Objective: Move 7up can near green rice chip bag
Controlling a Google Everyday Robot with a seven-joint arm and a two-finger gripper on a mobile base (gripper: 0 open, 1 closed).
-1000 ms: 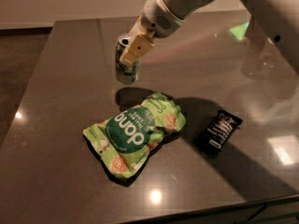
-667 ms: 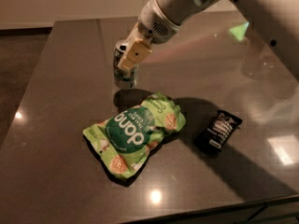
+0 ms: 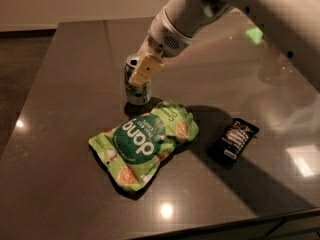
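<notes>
The 7up can (image 3: 135, 90) stands upright on the dark table (image 3: 60, 134), just behind the upper edge of the green rice chip bag (image 3: 142, 143), which lies flat at the table's middle. My gripper (image 3: 137, 75) comes down from the upper right and is opening around the can's upper part. One tan finger (image 3: 145, 69) shows in front of the can; the other is hidden behind it. The can's bottom looks to be at table level, almost touching the bag.
A black snack bar wrapper (image 3: 234, 140) lies right of the bag. My white arm (image 3: 200, 14) crosses the upper right of the view. The table's front edge runs along the bottom, its left edge at the far left.
The gripper has carried the can down and nearer to the bag. The can now stands right behind the bag's top edge. The bag and wrapper have not moved.
</notes>
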